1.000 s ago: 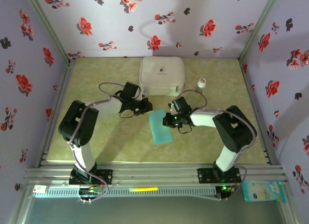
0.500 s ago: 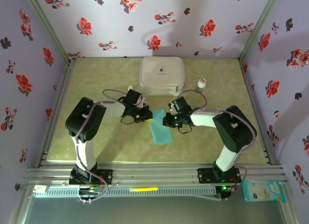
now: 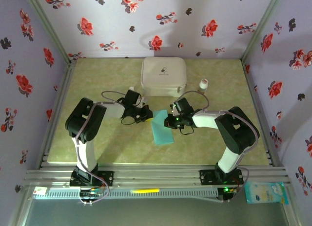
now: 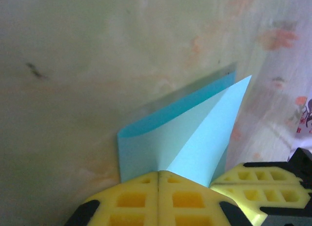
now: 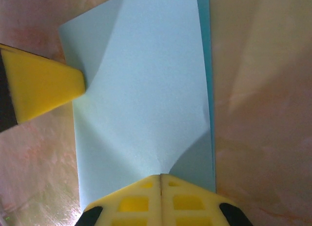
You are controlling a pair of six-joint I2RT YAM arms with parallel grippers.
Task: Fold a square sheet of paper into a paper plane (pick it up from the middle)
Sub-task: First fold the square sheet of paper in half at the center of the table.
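Left claw (image 3: 147, 115) shifted onto folded sheet (image 3: 163, 132), right claw (image 3: 168, 122) opposite, both closed, grips unclear

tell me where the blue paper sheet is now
In the top view the sheet of paper lies folded in the middle of the table, in front of the white case, between the left gripper and the right gripper.
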